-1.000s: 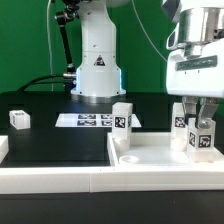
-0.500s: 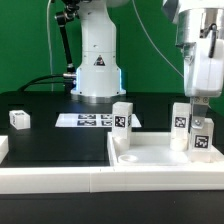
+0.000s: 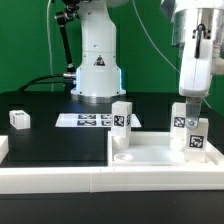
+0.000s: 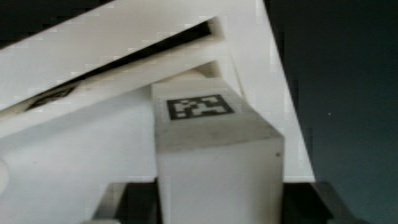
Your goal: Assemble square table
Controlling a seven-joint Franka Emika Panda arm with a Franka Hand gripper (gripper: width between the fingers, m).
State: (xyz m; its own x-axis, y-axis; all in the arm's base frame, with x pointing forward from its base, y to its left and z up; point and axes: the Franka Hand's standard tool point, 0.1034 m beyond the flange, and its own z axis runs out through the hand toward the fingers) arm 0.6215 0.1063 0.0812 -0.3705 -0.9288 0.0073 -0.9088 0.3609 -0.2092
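The square table's white tray-like top lies at the exterior view's lower right. One white tagged leg stands at its far left corner. Two more legs stand close together at its right side. A loose leg lies far left on the black surface. My gripper is closed on one of the two right legs. In the wrist view a tagged leg stands upright on the tray top between my gripper's jaws.
The robot base stands at the back centre. The marker board lies flat in front of it. A long white rail edges the front of the black surface.
The gripper still holds the right front leg. The leg stays standing on the tray top.
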